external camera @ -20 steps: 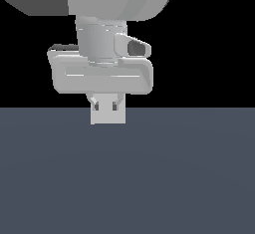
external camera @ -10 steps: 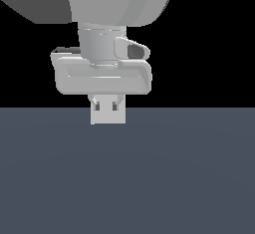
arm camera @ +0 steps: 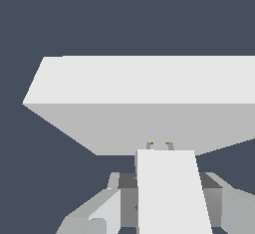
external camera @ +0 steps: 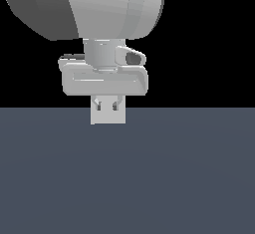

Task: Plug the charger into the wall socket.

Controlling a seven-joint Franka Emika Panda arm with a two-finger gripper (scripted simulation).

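The charger (arm camera: 172,193) sits between the gripper's (arm camera: 167,198) fingers (arm camera: 117,205), which press its two sides, so the claw is clenched on it. In the wrist view it shows as a long off-white block running forward from the fingers, and its far end carries two short prongs (arm camera: 159,145) with small yellowish tips. Those prongs reach up to the face of the socket (arm camera: 144,103), a much larger off-white slab lying across the view; whether they are already inside the holes cannot be told, since the holes themselves are hidden.

In the exterior view, from the exterior view's left to its right, the grey floor (external camera: 50,178) spreads across the lower half under a black background. At the middle, the arm's big rounded link (external camera: 99,9) fills the top, with the pale hand body (external camera: 104,78) below it. Beneath the hand, the two dark-marked fingers (external camera: 98,106) hang in front of the socket (external camera: 108,117), seen here as a small pale square standing upright at the floor's far edge. The charger itself cannot be made out from this side.
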